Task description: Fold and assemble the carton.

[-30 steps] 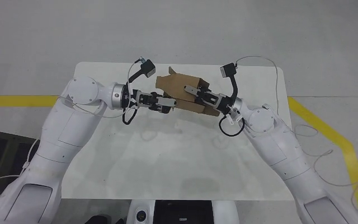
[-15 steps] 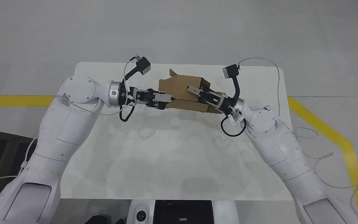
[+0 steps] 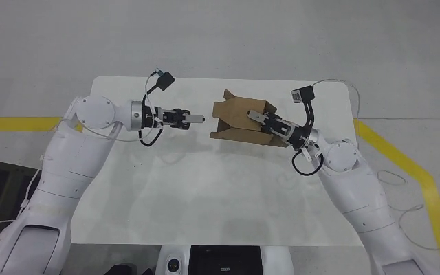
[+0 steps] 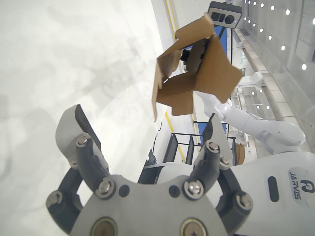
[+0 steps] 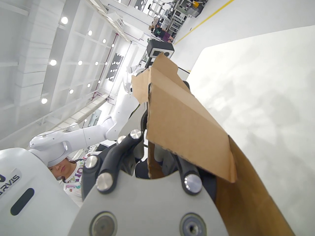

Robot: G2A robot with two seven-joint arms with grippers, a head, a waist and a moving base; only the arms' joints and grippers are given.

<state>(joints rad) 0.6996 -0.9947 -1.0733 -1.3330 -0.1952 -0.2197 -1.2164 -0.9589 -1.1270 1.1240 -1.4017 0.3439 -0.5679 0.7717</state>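
Note:
A brown cardboard carton (image 3: 237, 115) hangs part-opened above the table's far middle, flaps loose. My right gripper (image 3: 256, 118) is shut on one of its walls from the right side; in the right wrist view that cardboard wall (image 5: 182, 124) runs between the fingers (image 5: 128, 143) of the right gripper (image 5: 157, 157). My left gripper (image 3: 198, 119) sits a short way left of the carton, apart from it. In the left wrist view the left gripper (image 4: 146, 124) stands open and empty, with the carton's (image 4: 211, 74) open end facing it.
The white table (image 3: 206, 199) stretches bare in front of both arms. A yellow floor line (image 3: 27, 124) runs past each side of the table.
My left gripper has stayed open and drawn back to the left. The right arm has carried the carton to the right, and it now hangs more opened.

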